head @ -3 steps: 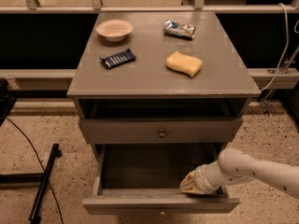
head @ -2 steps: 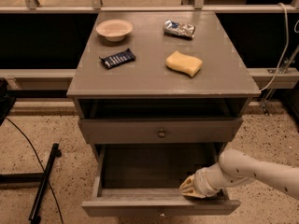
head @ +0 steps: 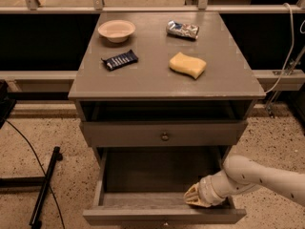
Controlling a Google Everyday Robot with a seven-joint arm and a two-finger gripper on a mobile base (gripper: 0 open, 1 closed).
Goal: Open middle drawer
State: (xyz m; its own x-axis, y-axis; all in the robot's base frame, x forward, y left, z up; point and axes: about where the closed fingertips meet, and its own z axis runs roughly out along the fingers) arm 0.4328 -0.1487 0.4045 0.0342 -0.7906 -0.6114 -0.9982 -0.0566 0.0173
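On the tabletop [head: 143, 82] the sponge [head: 188, 65] lies right of centre. The wrapped snack bar [head: 119, 59] lies to the sponge's left, the bowl [head: 116, 30] behind and left of it, and the snack packet [head: 182, 29] just behind it. Below the sponge, under the tabletop, sits the top drawer front [head: 143, 133], and lower and further forward the middle drawer [head: 143, 216] stands pulled out, with the gripper [head: 195, 197] inside at its right front corner, almost straight below the sponge.
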